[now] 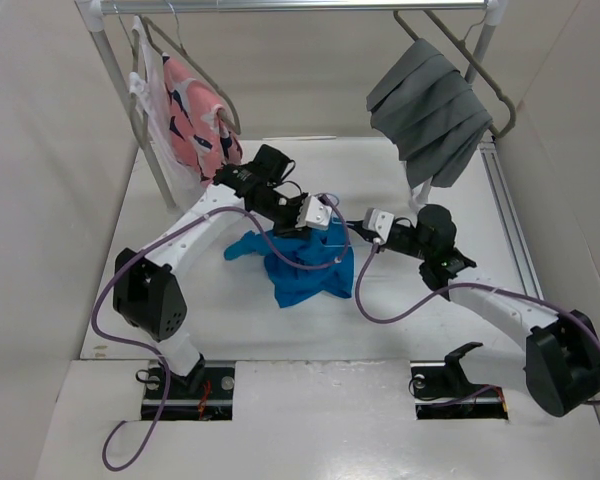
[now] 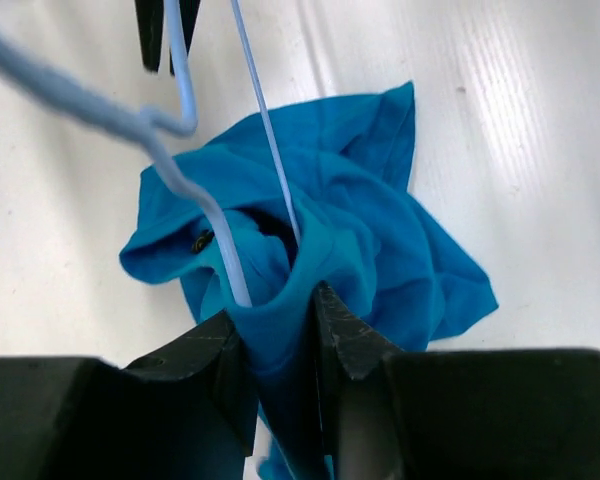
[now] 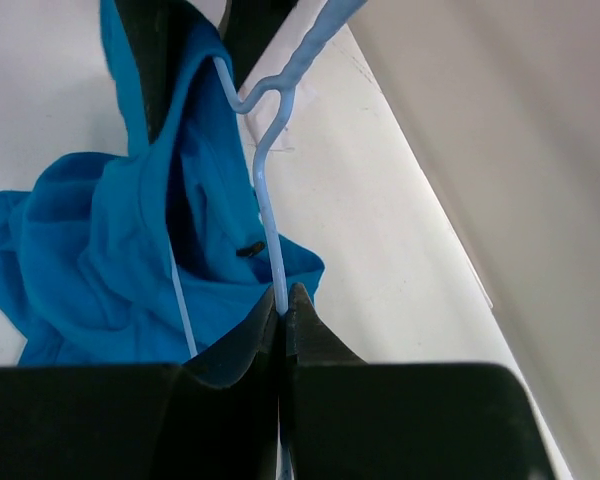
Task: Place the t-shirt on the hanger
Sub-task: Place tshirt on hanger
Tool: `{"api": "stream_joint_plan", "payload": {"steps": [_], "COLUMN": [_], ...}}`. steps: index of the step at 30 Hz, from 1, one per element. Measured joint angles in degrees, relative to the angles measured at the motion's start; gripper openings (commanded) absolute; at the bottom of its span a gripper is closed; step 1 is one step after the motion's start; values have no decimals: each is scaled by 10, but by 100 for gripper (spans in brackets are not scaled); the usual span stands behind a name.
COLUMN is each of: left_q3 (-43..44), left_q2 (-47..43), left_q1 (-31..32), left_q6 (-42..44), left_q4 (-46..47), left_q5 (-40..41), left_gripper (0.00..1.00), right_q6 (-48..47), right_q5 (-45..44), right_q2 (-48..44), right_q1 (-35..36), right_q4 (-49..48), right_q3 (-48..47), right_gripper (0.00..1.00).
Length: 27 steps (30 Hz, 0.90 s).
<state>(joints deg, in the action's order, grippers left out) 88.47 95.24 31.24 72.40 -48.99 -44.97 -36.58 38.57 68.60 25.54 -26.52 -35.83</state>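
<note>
The left gripper pinches a fold of the blue t-shirt, which lies crumpled mid-table. The right gripper is clamped on the wire hanger, one wire reaching into the shirt's folds.

both arms reach inward | left gripper jaws pinch the t-shirt | right gripper jaws clamp the hanger
</note>
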Motion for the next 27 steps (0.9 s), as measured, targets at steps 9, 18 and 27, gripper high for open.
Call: {"api": "stream_joint_plan", "payload": {"steps": [9, 18, 27], "left_q3": [0, -129, -218], "left_q2": [2, -82, -142], "left_q1": [11, 11, 12], "left_q6": [-41, 31, 106], "left_q4": [42, 58, 62], "left_q5": [13, 85, 153], "left_gripper": [0, 0, 0], "right_q6": [6, -7, 14], "right_q5": [-2, 37, -9], "right_q2": [-28, -43, -78], "right_q1": [4, -1, -11], "right_q4": [19, 126, 196], "right_q3": [1, -38, -172], "right_gripper": [6, 100, 100]}}
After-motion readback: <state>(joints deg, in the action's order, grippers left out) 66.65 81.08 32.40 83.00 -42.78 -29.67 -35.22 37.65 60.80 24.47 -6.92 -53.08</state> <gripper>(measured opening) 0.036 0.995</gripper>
